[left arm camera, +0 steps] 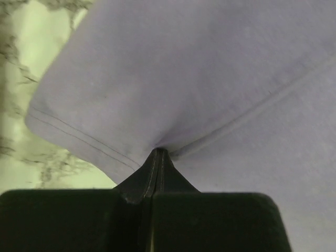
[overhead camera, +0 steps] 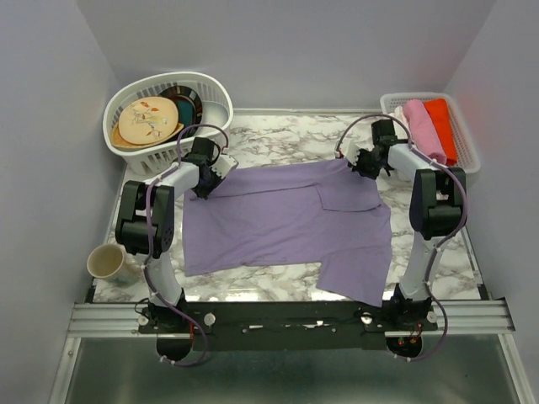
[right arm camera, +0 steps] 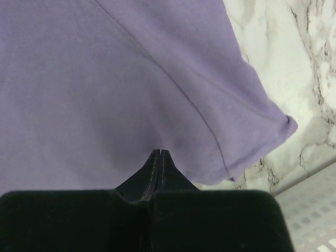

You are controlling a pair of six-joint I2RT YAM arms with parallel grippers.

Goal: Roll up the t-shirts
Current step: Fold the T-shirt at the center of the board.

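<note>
A lavender-purple t-shirt (overhead camera: pixel 286 223) lies spread on the marble table, one sleeve hanging toward the near right. My left gripper (overhead camera: pixel 212 178) is shut on the shirt's far left corner; in the left wrist view its jaws (left arm camera: pixel 159 153) pinch the cloth (left arm camera: pixel 210 79) near a hem. My right gripper (overhead camera: pixel 362 165) is shut on the far right corner; in the right wrist view its closed tips (right arm camera: pixel 161 153) hold the cloth (right arm camera: pixel 105 79) beside a seam.
A white basket (overhead camera: pixel 215 97) with patterned plates (overhead camera: pixel 150 120) stands at the far left. A white basket (overhead camera: pixel 469 147) with pink and orange folded cloth (overhead camera: pixel 429 126) stands at the far right. A cup (overhead camera: pixel 108 263) sits at the near left edge.
</note>
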